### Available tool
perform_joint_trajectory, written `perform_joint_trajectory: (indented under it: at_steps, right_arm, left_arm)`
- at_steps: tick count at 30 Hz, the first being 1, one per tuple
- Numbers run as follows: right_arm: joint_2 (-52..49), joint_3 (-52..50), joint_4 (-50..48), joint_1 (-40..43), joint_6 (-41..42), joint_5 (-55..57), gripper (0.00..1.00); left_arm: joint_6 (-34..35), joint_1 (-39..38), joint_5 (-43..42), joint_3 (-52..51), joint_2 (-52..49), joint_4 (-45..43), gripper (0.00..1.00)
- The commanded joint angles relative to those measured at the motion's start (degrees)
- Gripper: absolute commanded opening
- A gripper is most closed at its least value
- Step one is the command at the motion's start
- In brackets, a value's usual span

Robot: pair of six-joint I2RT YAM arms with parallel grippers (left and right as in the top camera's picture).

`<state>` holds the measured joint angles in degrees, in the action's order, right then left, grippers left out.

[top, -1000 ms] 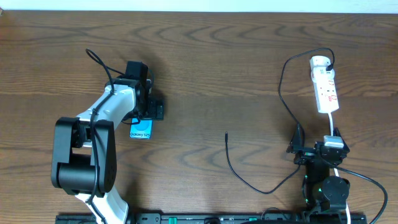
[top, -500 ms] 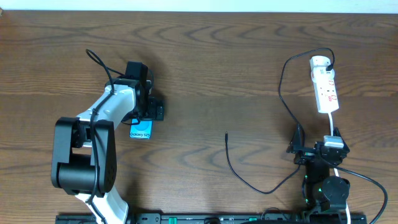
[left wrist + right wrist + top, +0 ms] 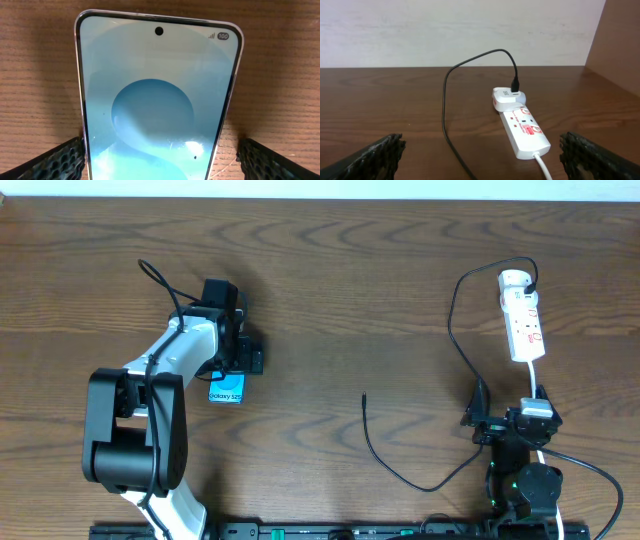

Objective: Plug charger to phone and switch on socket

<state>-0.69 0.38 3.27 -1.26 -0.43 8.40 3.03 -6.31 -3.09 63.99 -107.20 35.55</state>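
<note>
Over the flat, light-blue-screened phone (image 3: 157,90), left gripper (image 3: 160,162): jaws are spread fully, one finger on either side of the handset; nothing is gripped.
Phone: laid face up on the dark wooden table (image 3: 350,280), left of centre.
Socket (image 3: 522,320): white elongated power strip with red marks, laid at the far right.
Charger (image 3: 452,330): thin black cable, plugged into a white adapter (image 3: 506,97) at the strip's far end; its small tip (image 3: 364,395) lies free mid-table, well apart from the phone.
Right gripper (image 3: 485,157): held wide open and empty, faced toward the socket.
</note>
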Motion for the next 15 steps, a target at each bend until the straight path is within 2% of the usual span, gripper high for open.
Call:
perform_joint_trajectory:
  at_steps: [1,5,8,12,15]
  right_arm:
    - [0.3,0.0,0.3,0.4,0.6,0.0,0.99]
    - [0.3,0.0,0.3,0.4,0.6,0.0,0.99]
    - [0.3,0.0,0.3,0.4,0.6,0.0,0.99]
    - [0.3,0.0,0.3,0.4,0.6,0.0,0.99]
    - [0.3,0.0,0.3,0.4,0.6,0.0,0.99]
  left_arm:
    - [0.5,0.2,-0.5,-1.2,0.0,0.1,0.98]
    - [0.5,0.2,-0.5,-1.2,0.0,0.1,0.99]
    - [0.5,0.2,-0.5,-1.2,0.0,0.1,0.97]
    - [0.5,0.2,-0.5,-1.2,0.0,0.1,0.85]
    - [0.5,0.2,-0.5,-1.2,0.0,0.1,0.8]
